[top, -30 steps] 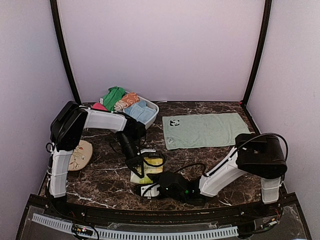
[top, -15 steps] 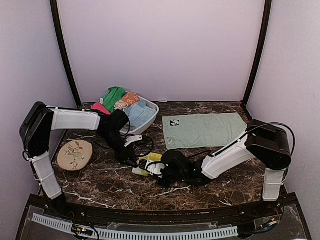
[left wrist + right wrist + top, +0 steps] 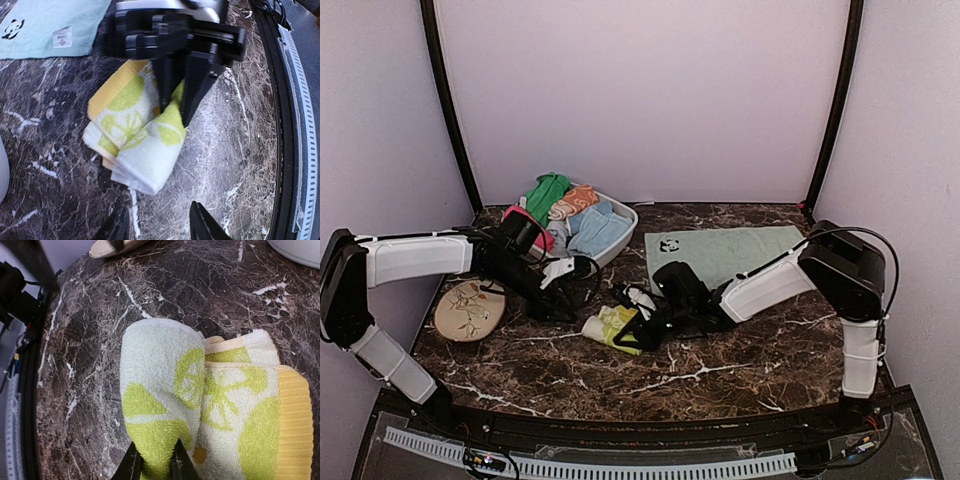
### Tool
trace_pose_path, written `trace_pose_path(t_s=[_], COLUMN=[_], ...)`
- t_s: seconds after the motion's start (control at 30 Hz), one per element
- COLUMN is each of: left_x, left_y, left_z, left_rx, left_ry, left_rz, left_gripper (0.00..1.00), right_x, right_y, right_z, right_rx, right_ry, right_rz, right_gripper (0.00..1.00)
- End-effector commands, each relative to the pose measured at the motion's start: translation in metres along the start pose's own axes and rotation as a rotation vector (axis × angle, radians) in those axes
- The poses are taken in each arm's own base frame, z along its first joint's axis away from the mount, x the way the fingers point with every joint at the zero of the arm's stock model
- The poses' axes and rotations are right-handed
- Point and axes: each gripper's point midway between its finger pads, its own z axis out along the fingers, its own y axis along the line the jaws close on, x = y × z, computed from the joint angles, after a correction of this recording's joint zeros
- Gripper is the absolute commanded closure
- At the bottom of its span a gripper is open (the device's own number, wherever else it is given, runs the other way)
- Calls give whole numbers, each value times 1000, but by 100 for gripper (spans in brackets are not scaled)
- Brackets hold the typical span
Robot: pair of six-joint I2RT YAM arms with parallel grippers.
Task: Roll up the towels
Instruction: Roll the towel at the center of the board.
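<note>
Currently right gripper (image 3: 155, 462) clamps yellow-lime towel (image 3: 200, 390) roll; left gripper (image 3: 159, 225), at its 10 o'clock, gapes empty. Soft, light: pinch across all layers.

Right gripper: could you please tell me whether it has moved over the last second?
Yes. The right gripper has moved away from the near edge of the table toward the mint towel, and now pinches the yellow-lime towel.

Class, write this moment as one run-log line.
right gripper: shut on yellow-lime patterned towel | left gripper: open, holding nothing | mint panda towel: flat, unrolled
</note>
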Motion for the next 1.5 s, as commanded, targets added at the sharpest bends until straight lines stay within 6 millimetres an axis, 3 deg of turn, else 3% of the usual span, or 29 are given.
trace_pose_path(t_s=[0.0,0.13,0.3,0.5,0.7,0.83,0.97,1.1,1.27,1.37,1.47], left_x=[-9,-18,-26,-21,8,24,31,34,31,26,22], left_y=[-23,-29,-13,2,4,-4,-13,-17,-16,-19,-27], left_z=[20,47,70,86,103,110,109,107,106,107,106], left_rx=[25,16,-36,-77,-38,39,157,235,274,309,360], left_ry=[49,114,142,184,266,291,292,301,313,312,312], left_rz=[163,307,409,432,388,298,160,72,22,-8,-50], left_gripper=[57,58,57,57,73,88,91,91,91,91,91], right_x=[63,66,79,78,61,42,21,8,-3,-4,4], right_y=[-9,-20,-22,-24,-24,-21,-19,-22,-27,-19,-2], right_z=[4,4,7,4,4,-3,-19,-42,-86,-109,-118], right_rx=[-107,-131,-155,-175,-200,-208,-198,-122,63,204,376], right_ry=[207,235,307,290,235,157,43,-46,-170,-203,-142], right_rz=[354,465,538,565,564,534,485,397,254,75,-206], right_gripper=[96,96,96,94,86,70,58,53,45,41,39])
